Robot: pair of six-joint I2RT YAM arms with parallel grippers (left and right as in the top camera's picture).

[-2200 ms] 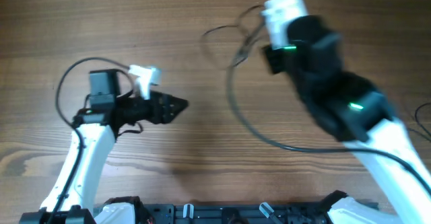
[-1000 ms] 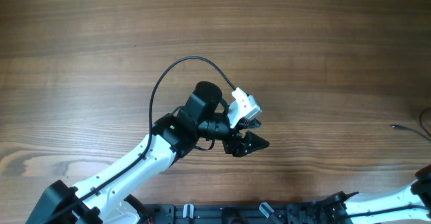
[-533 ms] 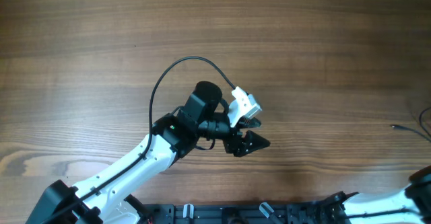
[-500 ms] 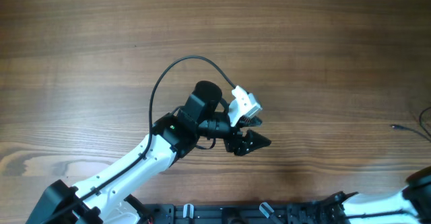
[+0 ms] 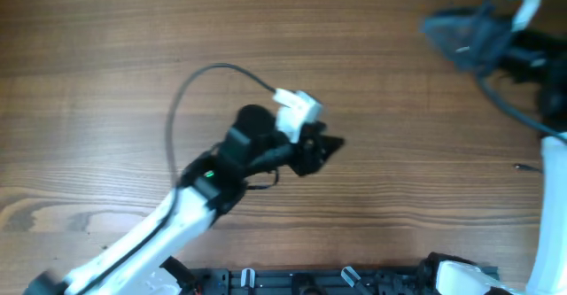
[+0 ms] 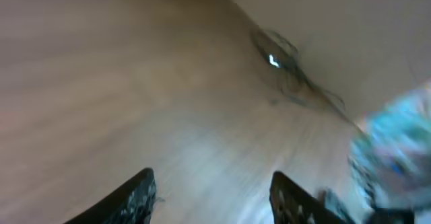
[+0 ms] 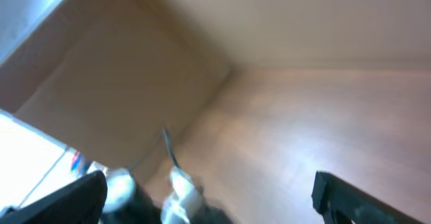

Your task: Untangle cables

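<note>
The left end effector [image 6: 212,187] is half open and the right end effector [image 7: 209,187] is gaping open while the cables [image 5: 461,34], likely light, limp and snag-prone, are showing tangled near the table's [image 5: 106,29] far-right edge, inviting a loose-strand pinch.

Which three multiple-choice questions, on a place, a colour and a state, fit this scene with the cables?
1. Where does the cable tangle appear in the overhead view? A lower left; B centre; C right edge.
2. What colour is the table? A brown; B white; C green.
3. How is the left gripper? A shut on a cable; B open; C out of view.
Answers: C, the dark tangle is near the right edge; A, brown wood grain shows; B, its jaws stand apart with bare wood between.
</note>
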